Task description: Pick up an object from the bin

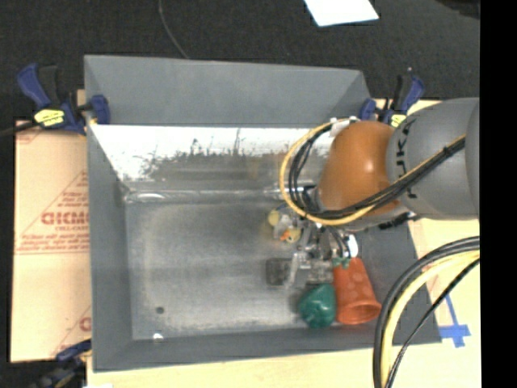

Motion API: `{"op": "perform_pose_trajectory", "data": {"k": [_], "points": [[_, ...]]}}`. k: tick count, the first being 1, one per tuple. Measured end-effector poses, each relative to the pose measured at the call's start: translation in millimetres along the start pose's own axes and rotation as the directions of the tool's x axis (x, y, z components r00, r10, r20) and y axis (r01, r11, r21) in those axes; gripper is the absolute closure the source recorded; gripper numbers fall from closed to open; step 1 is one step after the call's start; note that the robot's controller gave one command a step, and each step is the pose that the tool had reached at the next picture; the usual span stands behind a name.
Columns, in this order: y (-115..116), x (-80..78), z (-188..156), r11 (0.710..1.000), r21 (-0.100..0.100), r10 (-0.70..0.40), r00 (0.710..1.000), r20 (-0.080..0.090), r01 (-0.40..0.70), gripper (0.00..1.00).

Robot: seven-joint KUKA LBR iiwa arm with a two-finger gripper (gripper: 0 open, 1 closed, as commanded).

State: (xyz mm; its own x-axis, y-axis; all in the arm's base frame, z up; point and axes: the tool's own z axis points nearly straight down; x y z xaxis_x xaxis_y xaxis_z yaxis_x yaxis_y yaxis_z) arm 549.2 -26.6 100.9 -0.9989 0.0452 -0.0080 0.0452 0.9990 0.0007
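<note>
The gripper sits low in the lower right of the bin, just beside a small dark grey block, with a green lump and an orange cone right below. Can't tell if it's open or closed. I'd centre on the block, clear of those neighbours.

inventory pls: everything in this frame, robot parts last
bin: 1, grey metal, centre of view
green lump: 1, green, bin floor, near right corner
cone-shaped thing: 1, orange, right beside the green lump
small block: 1, dark grey, floor, just left of the claw
small item: 1, yellowish-white, floor beyond the block; kind unclear
sheet: 1, white, dark surface beyond the bin
arm: 1, grey, reaching in from the right
wrist cover: 1, orange, ringed by cables
claw: 1, metallic, low between block and green lump
</note>
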Motion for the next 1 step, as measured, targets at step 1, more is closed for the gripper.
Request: {"op": "perform_pose_trajectory", "data": {"k": [1], "points": [[-59.0, -46.0, 9.5, 1.0, -0.002, 0.027, 1.0, -0.001, -0.027, 1.0]]}}
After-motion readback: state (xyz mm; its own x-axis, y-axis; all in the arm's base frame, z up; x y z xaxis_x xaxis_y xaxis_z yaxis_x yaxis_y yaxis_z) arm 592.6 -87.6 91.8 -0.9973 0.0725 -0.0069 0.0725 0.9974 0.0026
